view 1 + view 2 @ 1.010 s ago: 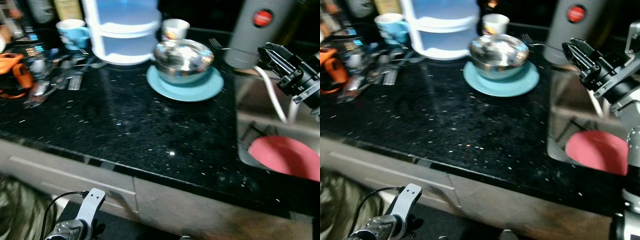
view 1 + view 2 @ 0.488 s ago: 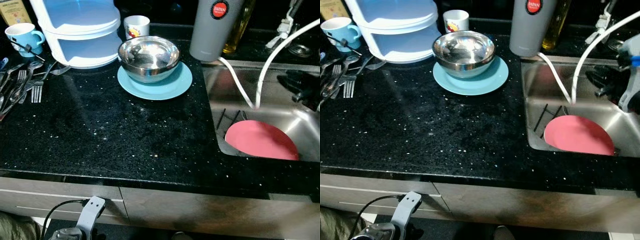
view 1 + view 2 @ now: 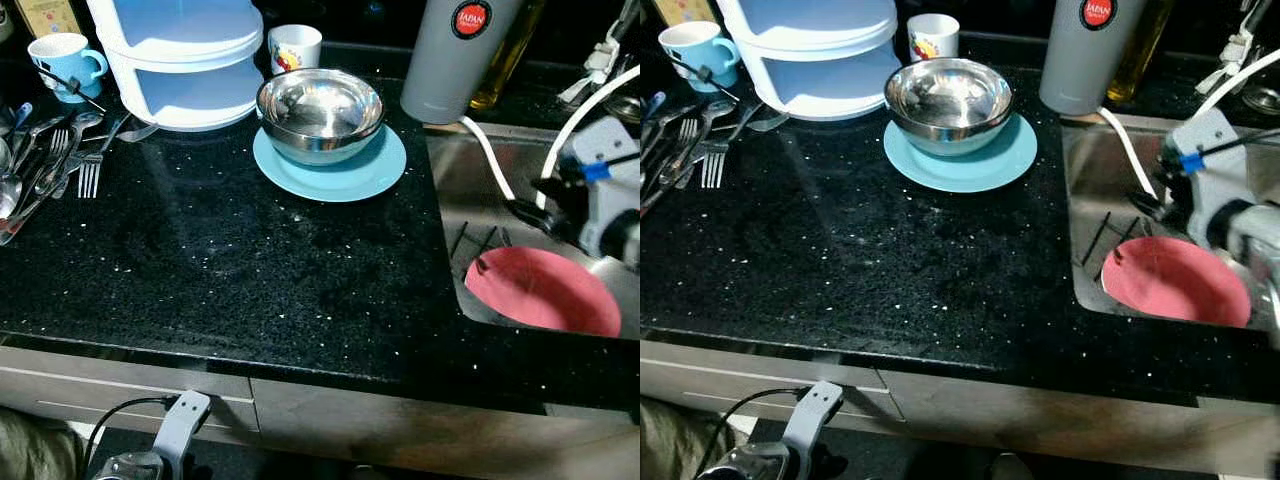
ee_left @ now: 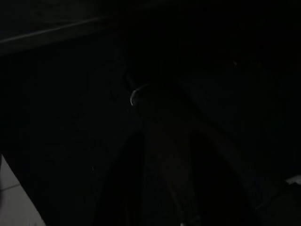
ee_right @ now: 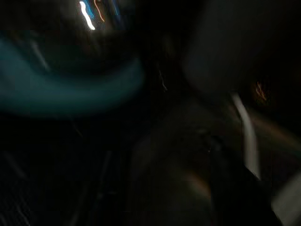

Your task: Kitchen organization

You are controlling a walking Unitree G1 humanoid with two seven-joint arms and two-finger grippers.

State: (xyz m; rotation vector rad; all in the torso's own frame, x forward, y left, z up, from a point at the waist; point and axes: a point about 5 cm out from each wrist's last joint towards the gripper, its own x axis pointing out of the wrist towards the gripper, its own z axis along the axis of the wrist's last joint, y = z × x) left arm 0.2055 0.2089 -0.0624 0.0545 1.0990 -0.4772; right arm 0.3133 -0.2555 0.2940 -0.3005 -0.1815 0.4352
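Note:
A steel bowl [image 3: 320, 108] sits on a teal plate [image 3: 332, 168] at the back of the black counter [image 3: 220, 260]. A pink plate [image 3: 543, 291] lies in the steel sink [image 3: 1090, 185] on the right. My right gripper [image 3: 522, 212] hangs over the sink, just above the pink plate's far edge and beside the white hose [image 3: 487, 154]. Its black fingers point left, and their gap is too blurred to read. My left arm [image 3: 178, 428] hangs idle below the counter edge, and its wrist view is nearly black.
A white stacked container [image 3: 185, 55], a blue mug [image 3: 62, 60] and a small printed cup [image 3: 293, 45] stand at the back left. Loose forks and spoons [image 3: 55, 165] lie at the left edge. A grey thermos [image 3: 455, 55] and a bottle [image 3: 508, 55] stand behind the sink.
The camera swung right and steadied. My right gripper came down from beside the thermos into the sink and moved left toward the pink plate's edge.

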